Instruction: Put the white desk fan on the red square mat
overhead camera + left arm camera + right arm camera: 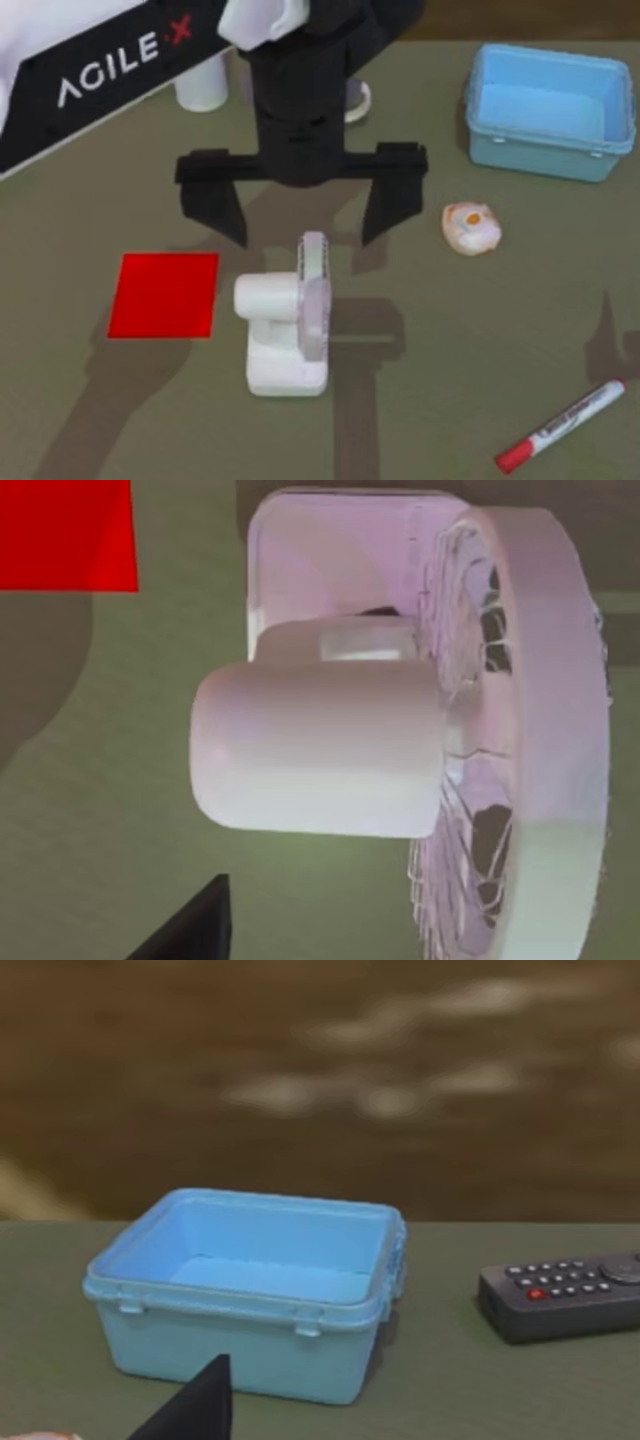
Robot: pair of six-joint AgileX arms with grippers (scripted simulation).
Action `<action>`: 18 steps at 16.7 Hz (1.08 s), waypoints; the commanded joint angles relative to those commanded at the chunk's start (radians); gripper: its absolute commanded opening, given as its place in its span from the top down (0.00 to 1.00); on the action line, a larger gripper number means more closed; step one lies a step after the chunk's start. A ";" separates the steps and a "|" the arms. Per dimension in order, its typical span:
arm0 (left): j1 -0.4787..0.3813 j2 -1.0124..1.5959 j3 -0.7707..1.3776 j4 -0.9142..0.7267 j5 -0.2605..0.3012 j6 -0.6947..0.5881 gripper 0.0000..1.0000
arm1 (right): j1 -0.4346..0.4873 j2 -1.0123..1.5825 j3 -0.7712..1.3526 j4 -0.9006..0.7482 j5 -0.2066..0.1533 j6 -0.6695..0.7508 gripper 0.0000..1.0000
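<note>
The white desk fan (288,322) stands upright on its rectangular base near the table's middle, its grilled head facing right. Just to its left lies the red square mat (165,295), flat and apart from the fan. My left gripper (305,228) hangs open just behind the fan, its black fingers (225,212) spread wider than the head and touching nothing. Seen from the left wrist, the fan (400,740) fills the picture, with a mat corner (65,530) beside it. My right gripper (300,1420) is out of the top view; only one finger (200,1405) shows, spread wide and holding nothing.
A light blue open bin (548,110) sits at the back right, with a black remote (565,1295) near it. A white cup (203,85) stands behind the left arm. A small white and orange object (470,227) and a red marker (560,425) lie to the right.
</note>
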 joint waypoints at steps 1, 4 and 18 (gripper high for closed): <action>0.000 -0.002 -0.024 0.023 0.000 0.001 0.00 | 0.000 0.000 0.000 0.000 0.000 0.000 0.00; -0.001 -0.007 -0.125 0.115 0.000 0.000 0.00 | 0.000 0.000 0.000 0.000 0.000 0.000 0.00; -0.002 -0.008 -0.195 0.184 0.000 -0.001 0.53 | 0.000 0.000 0.000 0.000 0.000 0.000 0.00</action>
